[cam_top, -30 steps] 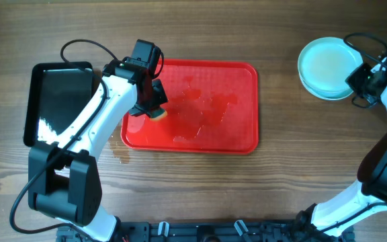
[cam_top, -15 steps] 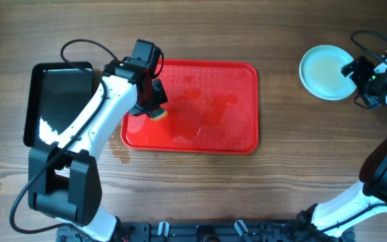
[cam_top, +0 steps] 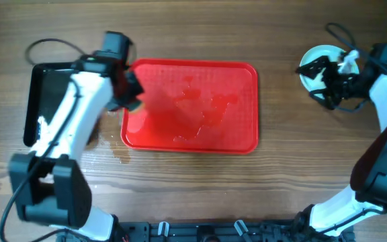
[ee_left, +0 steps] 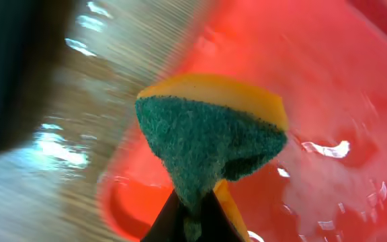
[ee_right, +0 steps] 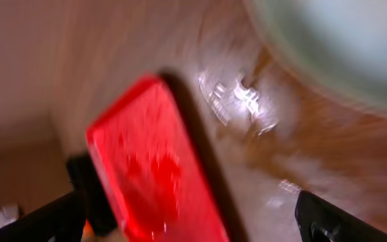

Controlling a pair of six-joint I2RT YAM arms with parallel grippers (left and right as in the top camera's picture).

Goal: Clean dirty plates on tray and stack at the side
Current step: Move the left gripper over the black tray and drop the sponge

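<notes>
Red tray [cam_top: 237, 128], left gripper [ee_left: 192, 216] clamped on sponge [ee_left: 207, 138] at its edge, right gripper [ee_right: 193, 210] spread apart beside plates [ee_right: 345, 40]

From overhead, looks straight down on the brown wood-grain table [cam_top: 281, 168], with the large flat red plastic rectangular tray [cam_top: 190, 107] mid-frame. From the left wrist, peers very close past a yellow sponge with a green scouring face [ee_left: 207, 134] onto that tray's left edge. From the right wrist, blurred, faces left over the table toward the same tray, a pale mint-white round plate [ee_right: 341, 40] close beneath the lens.
</notes>
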